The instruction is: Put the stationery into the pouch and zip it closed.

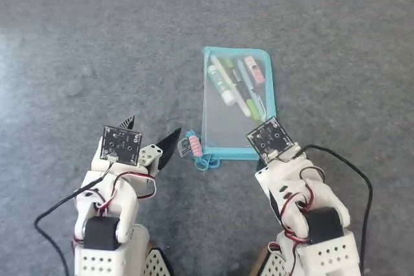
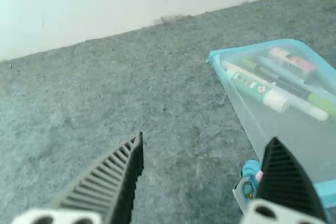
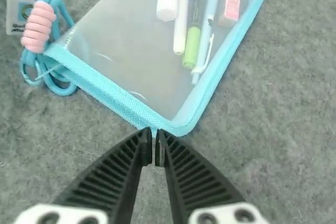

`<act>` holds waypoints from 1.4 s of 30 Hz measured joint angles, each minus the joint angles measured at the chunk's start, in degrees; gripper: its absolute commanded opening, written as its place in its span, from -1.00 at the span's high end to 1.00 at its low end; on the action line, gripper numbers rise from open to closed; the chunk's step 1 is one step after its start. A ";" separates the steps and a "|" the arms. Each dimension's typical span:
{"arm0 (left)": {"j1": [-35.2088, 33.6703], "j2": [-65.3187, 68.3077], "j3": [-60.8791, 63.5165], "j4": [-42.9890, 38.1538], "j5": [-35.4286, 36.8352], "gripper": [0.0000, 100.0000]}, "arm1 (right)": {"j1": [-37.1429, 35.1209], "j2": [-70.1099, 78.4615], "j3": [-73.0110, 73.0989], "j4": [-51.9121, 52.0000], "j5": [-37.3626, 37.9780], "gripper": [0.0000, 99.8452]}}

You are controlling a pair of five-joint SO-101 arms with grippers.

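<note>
All stationery [image 1: 236, 85] seen lies inside pouch [image 1: 223, 135], mid-worktop [image 1: 97, 50]. Right hand [image 3: 154, 145] closed, pinching pouch's 5 o'clock corner. Left hand [image 1: 154, 128] open near strap [image 1: 196, 145] at 7 o'clock. Zip state unclear; zipping probably remains.

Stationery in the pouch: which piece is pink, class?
The short, blocky pink piece, lying along the right edge of the pouch in the high view. The rest are long sticks in white, green and blue.

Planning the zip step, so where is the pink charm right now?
In the high view the pink charm lies at the near left corner of the pouch, between that corner and the open left gripper.
</note>
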 measured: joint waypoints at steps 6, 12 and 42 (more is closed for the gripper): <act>0.09 0.00 0.00 0.00 0.00 0.32 | 5.89 -8.53 5.63 -0.09 0.00 0.97; 0.09 0.00 1.58 -1.23 0.00 0.32 | 7.82 -14.42 10.02 -0.09 0.00 0.97; 0.00 0.00 9.41 5.63 0.00 0.32 | 7.91 -14.24 18.55 -3.78 0.00 0.97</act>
